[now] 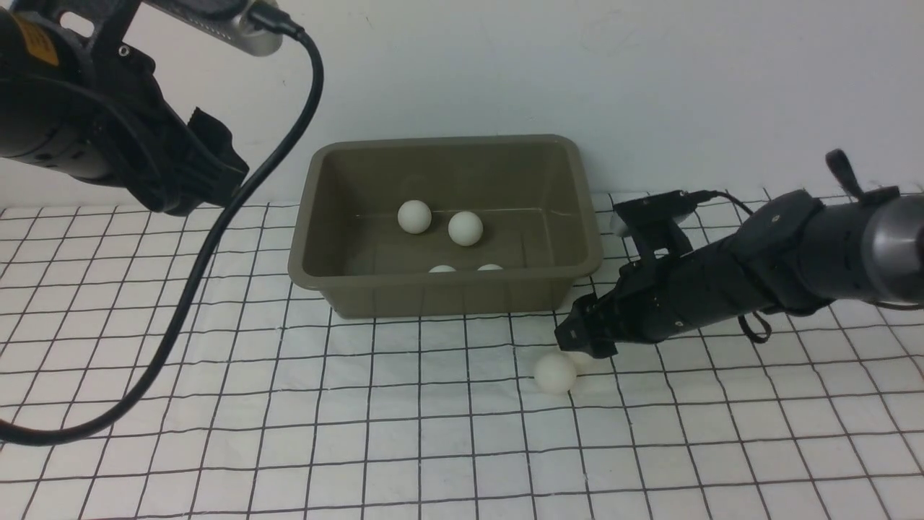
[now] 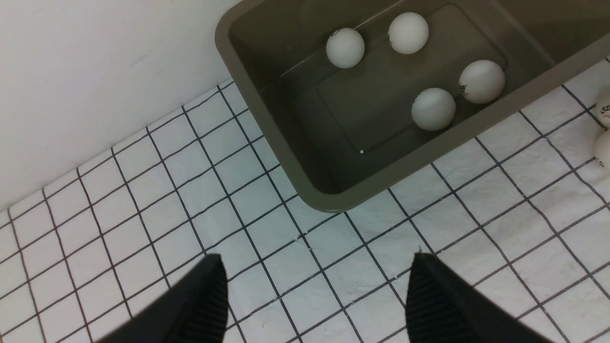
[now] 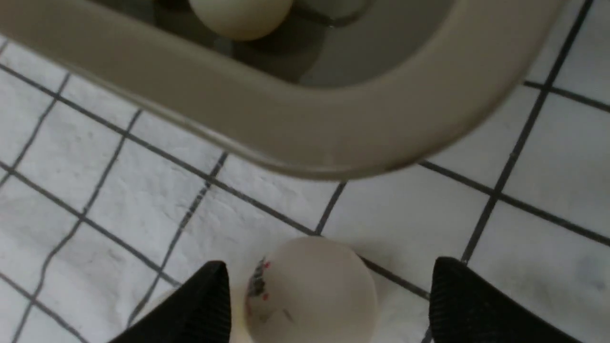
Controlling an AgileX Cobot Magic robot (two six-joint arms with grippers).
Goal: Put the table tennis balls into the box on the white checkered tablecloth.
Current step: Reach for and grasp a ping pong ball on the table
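Note:
The olive-brown box [image 1: 444, 292] stands on the white checkered tablecloth [image 1: 433, 440] and holds several table tennis balls [image 1: 414, 216]. Two more balls lie on the cloth in front of its right corner: one in plain sight [image 1: 555, 373], one half hidden under my right gripper [image 1: 581, 350]. In the right wrist view a ball with a dark and red logo [image 3: 310, 290] sits between the open fingers [image 3: 457, 300] of that gripper, with a gap on one side. My left gripper [image 2: 317, 267] hangs open and empty, high above the cloth left of the box [image 2: 286, 157].
A white wall runs right behind the box. The left arm's black cable [image 1: 216, 238] loops down over the cloth on the left. The box rim [image 3: 305, 138] is very close ahead of the right gripper. Two loose balls [image 2: 604, 108] show at the left wrist view's edge.

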